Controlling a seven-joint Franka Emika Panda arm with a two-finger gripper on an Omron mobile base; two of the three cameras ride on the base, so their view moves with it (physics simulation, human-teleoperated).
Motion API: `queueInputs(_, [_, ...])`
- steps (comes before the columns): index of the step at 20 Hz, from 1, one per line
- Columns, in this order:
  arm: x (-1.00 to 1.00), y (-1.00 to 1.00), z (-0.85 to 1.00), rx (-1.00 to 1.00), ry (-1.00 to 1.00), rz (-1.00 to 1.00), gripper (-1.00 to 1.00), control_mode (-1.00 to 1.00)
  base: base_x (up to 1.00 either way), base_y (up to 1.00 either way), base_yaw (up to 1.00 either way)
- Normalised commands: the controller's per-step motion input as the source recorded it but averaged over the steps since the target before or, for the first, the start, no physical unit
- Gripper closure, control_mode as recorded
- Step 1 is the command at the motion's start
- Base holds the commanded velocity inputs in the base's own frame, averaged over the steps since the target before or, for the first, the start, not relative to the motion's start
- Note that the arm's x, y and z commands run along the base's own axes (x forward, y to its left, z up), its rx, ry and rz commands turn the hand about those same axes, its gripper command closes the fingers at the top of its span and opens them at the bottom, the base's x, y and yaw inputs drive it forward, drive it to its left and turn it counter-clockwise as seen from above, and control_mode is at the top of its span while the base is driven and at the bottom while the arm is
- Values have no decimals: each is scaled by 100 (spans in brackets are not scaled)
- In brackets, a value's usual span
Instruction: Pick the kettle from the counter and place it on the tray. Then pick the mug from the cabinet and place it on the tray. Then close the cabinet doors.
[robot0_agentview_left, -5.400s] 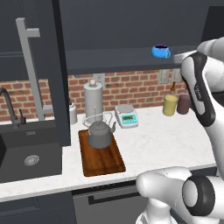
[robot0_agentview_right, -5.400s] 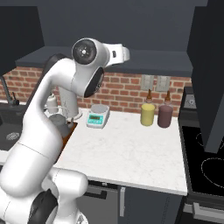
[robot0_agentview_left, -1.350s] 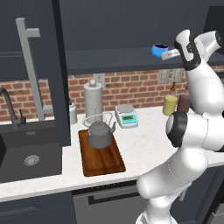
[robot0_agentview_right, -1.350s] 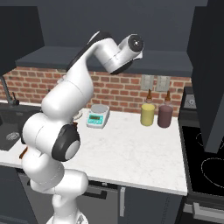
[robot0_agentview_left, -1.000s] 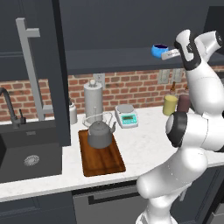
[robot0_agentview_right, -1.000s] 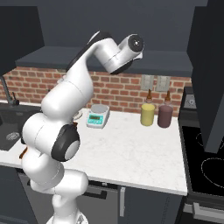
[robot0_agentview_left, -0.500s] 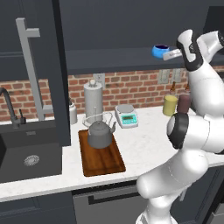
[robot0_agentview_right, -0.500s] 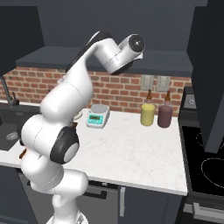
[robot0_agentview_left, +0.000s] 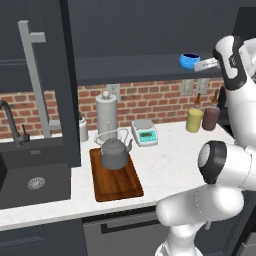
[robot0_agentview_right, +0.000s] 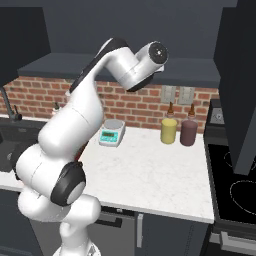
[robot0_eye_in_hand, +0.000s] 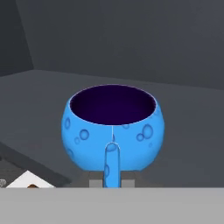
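I have the gripper (robot0_agentview_left: 200, 64) up at the cabinet (robot0_agentview_left: 125, 70) shelf, and its jaws are clenched down tight on the handle of the mug (robot0_agentview_left: 189, 60). In the hand view the mug (robot0_eye_in_hand: 113, 133) sits square in front of me: bright blue with a dark interior, upright, its loop handle pointing straight back toward the camera and running down between the two fingers (robot0_eye_in_hand: 95, 178), whose tops just show at either side of the handle's base. The mug is held over the dark shelf, near its front edge as far as I can judge from the left base view, with the arm's wrist reaching in from the right.

Below, the kettle (robot0_agentview_left: 114, 153) already stands on the tray (robot0_agentview_left: 116, 176), toward the tray's far end, spout pointing right. The tray lies on the counter (robot0_agentview_left: 165, 165) just right of the sink (robot0_agentview_left: 30, 175). One of the cabinet doors (robot0_agentview_left: 37, 75) stands open at the left, its long grey bar handle facing me. On the counter behind the tray I see a paper-towel roll (robot0_agentview_left: 106, 115) and a small scale (robot0_agentview_left: 144, 132), and two bottles (robot0_agentview_left: 203, 117) stand by the brick wall under the shelf.
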Motion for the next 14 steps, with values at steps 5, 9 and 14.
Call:
queueInputs(5, [-73,0,8,4,-2,0,100,-100,0,0,0])
queueInputs(9, [-86,11,5,1,0,3,100,-100,0,0,0])
queueInputs(14, [-79,45,-2,0,0,9,100,-100,0,0,0])
